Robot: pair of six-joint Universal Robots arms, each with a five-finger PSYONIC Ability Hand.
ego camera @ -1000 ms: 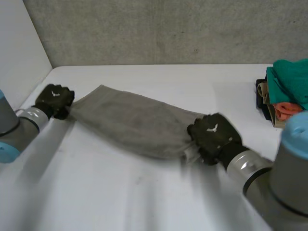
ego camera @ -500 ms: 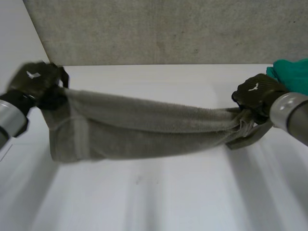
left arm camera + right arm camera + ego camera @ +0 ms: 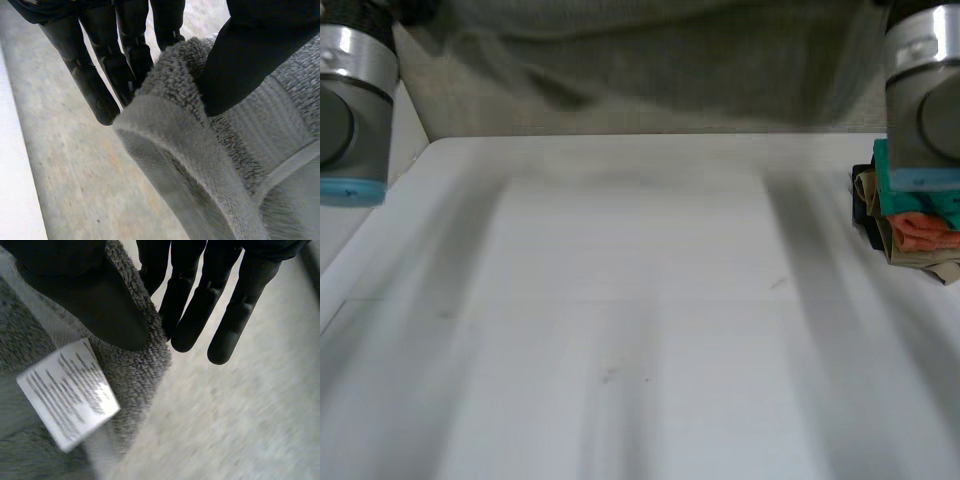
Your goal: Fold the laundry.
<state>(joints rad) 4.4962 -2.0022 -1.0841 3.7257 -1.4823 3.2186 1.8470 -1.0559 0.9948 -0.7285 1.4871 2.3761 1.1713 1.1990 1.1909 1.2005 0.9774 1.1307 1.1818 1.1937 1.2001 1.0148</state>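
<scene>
White desk (image 3: 640,330) reaches from the near edge back to a grey concrete wall (image 3: 450,112), with a white side panel (image 3: 360,215) closing off the far left corner. Most of the desk is bare, from its left edge across the middle and the whole near side. A pile of folded clothes (image 3: 915,215) in teal, orange, beige and a dark colour sits at the far right edge. A grey towel (image 3: 650,60) hangs stretched wide in the air in front of the wall, well above the desk and touching nothing on it. The left arm (image 3: 350,100) rises at the far left and the right arm (image 3: 925,100) at the far right, just above the clothes pile. In the left wrist view, the left hand (image 3: 245,55) is clamped on one top corner of the towel, its thumb pressing the thick hemmed edge against its fingers (image 3: 100,80). In the right wrist view, the right hand (image 3: 100,305) pinches the opposite corner the same way, thumb on the fluffy edge and fingers (image 3: 200,310) behind it, with a white care label (image 3: 67,397) dangling just below the thumb.
</scene>
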